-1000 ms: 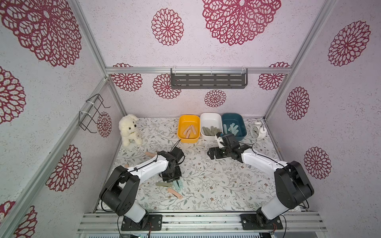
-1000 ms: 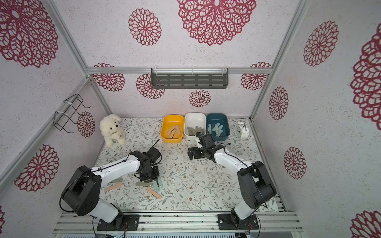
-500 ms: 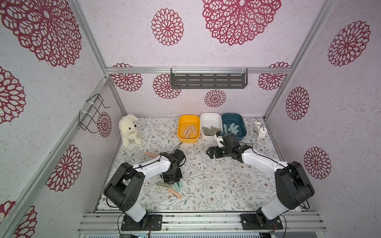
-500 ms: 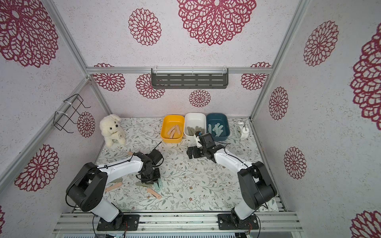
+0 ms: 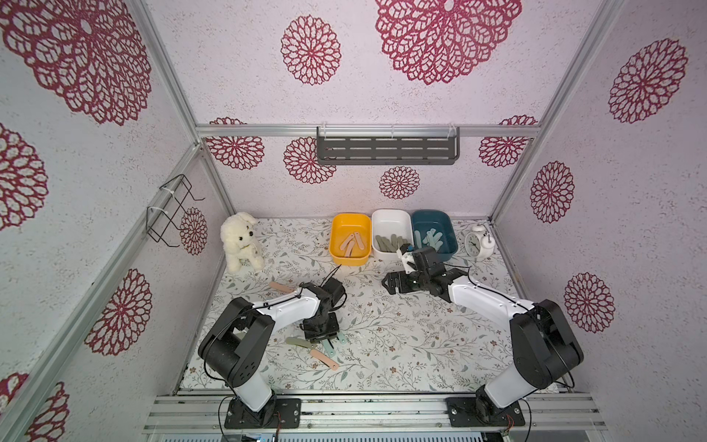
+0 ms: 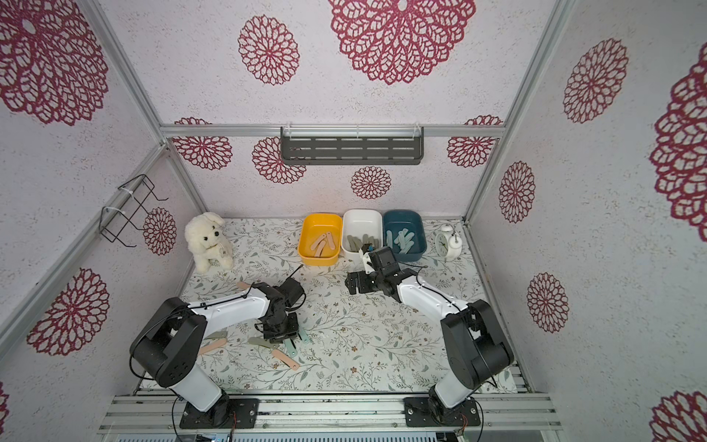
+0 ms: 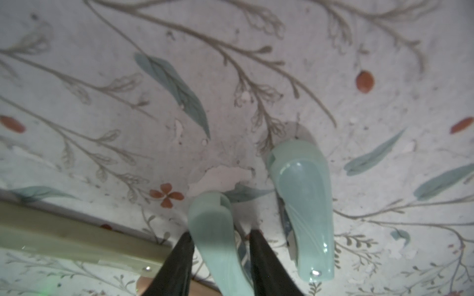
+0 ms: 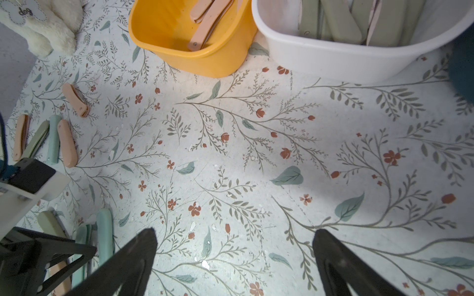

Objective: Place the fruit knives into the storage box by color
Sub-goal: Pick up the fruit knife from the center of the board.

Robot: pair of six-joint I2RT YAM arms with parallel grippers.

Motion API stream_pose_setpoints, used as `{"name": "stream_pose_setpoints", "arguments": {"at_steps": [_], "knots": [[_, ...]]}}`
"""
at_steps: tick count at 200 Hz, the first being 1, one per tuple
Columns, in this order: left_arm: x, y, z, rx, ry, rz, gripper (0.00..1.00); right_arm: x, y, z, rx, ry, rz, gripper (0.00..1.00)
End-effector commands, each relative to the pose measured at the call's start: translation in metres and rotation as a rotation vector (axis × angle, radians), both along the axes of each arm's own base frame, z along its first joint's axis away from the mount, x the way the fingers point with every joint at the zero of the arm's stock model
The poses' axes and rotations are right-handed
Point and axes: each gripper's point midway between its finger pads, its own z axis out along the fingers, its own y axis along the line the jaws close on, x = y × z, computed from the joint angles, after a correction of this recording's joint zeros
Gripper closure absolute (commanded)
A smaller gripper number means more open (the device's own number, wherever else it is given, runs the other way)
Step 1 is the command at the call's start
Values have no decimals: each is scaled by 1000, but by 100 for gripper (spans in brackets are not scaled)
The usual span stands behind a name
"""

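**Left end effector at a mint knife; right end effector above the table.**
Narrow jaws flank the knife; whether they grip it, I cannot tell. Right jaws gape empty, yellow tub just beyond.

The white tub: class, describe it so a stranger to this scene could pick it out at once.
Below the grey wall shelf, three tubs stand in a row. The white tub is the middle one, between the yellow tub and the dark teal tub, and alone holds olive-green knives.
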Motion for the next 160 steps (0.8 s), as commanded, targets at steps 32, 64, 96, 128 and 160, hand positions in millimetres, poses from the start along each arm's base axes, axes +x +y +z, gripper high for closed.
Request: {"name": "stream_pose_setpoints", "arguments": {"at_steps": [32, 64, 96, 128, 160], "knots": [[0, 0, -17, 18, 1, -26, 79, 8, 4, 18, 27, -32, -8, 1], [5, -2, -13, 17, -15, -29, 81, 9, 4, 17, 24, -30, -9, 1], [20, -8, 3, 12, -61, -49, 83, 5, 5, 17, 32, -17, -4, 1], [47, -19, 26, -15, -127, -52, 83, -6, 5, 15, 71, 6, -1, 1], [72, -32, 44, -78, -182, -14, 83, -23, 10, 20, 165, -3, -8, 1]]}}
